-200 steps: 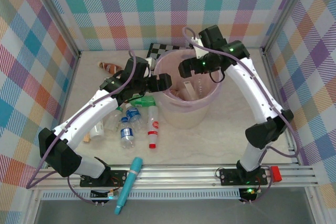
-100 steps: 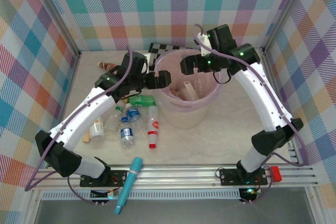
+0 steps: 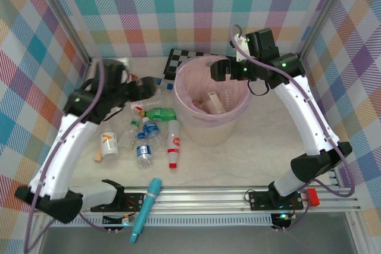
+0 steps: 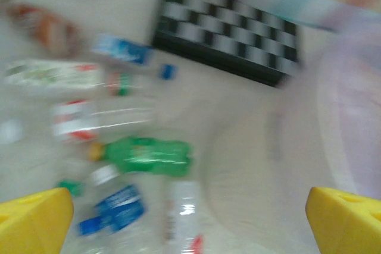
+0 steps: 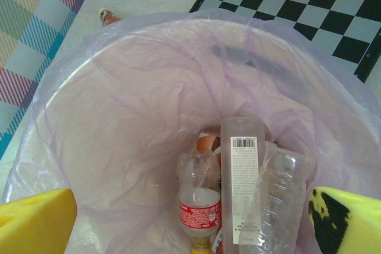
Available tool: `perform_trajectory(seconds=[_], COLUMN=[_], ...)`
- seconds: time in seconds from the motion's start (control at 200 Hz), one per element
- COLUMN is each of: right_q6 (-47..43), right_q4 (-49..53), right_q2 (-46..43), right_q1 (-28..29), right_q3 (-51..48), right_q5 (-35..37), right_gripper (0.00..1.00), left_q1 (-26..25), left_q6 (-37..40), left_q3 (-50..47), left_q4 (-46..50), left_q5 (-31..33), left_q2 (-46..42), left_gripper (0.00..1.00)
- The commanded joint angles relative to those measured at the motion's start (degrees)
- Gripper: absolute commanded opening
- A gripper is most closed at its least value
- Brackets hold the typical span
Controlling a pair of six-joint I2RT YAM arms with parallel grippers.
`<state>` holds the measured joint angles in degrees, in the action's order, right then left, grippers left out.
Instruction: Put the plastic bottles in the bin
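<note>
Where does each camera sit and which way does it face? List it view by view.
Top external: above and behind the bases, looking down on the table; both arms, left pincer and right pincer show.
Left wrist: on the left arm, facing down, blurred, at the green bottle and checkerboard; its yellow fingertips show.
Right wrist: above the bin, looking into it; yellow fingertips show.
Shared: top and right wrist both show the bin.
</note>
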<state>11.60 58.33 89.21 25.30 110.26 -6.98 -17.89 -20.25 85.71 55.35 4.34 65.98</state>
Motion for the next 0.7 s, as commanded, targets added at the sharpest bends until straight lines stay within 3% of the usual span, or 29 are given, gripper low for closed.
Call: perform_trajectory(seconds=[0.0, 0.155, 0.315, 0.695], right_q6=[0.91, 1.34, 1.41, 1.67], right_q4=[-2.17, -3.64, -3.96, -4.25], right_q2=[-2.33, -4.19, -6.05, -9.48], right_q1=[-0.94, -2.80, -5.29, -10.24], right_q3=[-1.71, -3.74, -5.71, -10.03], right_q5=[-2.55, -4.42, -6.41, -9.00], right_gripper=[0.99, 0.99, 0.99, 0.99], left_q1=[10.28, 23.00, 30.63, 31.81], left_q6=[-1.29, -2.09, -5.02, -11.97], left_q3=[-7.36, -18.04, -29.51, -47.01], left_q4=[4.76, 2.42, -3.00, -10.84], left_q5=[-0.79, -3.06, -3.50, -1.54], left_q2=[-6.31, -10.05, -11.82, -13.87], left_gripper=[1.00, 1.00, 1.00, 0.98])
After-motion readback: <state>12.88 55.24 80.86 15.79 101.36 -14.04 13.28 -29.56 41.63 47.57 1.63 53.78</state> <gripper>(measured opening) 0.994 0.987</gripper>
